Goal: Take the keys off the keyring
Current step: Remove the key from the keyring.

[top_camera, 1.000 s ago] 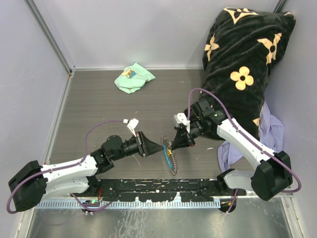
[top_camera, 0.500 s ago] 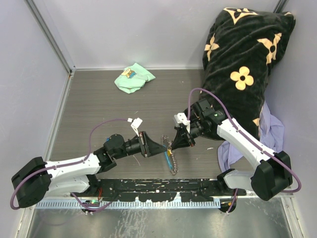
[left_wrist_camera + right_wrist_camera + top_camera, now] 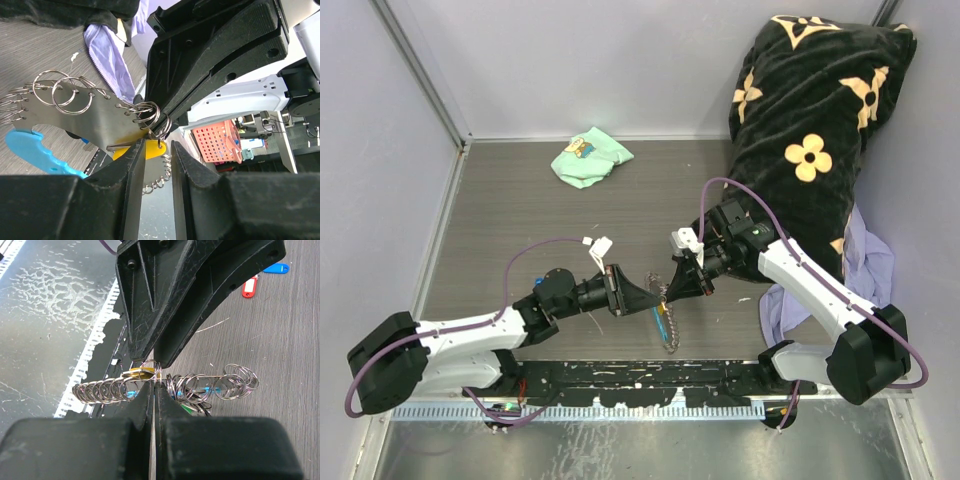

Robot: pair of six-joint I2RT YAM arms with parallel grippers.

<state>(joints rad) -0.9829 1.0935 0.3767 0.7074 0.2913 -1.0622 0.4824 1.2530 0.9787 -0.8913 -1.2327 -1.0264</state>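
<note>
Here the right claw clamps the keyring, the left claw slightly parted at the keys.

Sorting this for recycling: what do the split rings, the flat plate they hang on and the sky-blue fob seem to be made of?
The split rings look like steel wire: silvery, with bright glints. The flat plate is probably sheet metal: dull grey, brushed look, holes punched along its edge. The sky-blue fob seems moulded plastic: even colour, soft sheen.

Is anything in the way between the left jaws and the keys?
No, nothing visible. The left gripper has its jaws at the yellow-tagged key, and the right gripper pinches the keyring from the other side.
</note>
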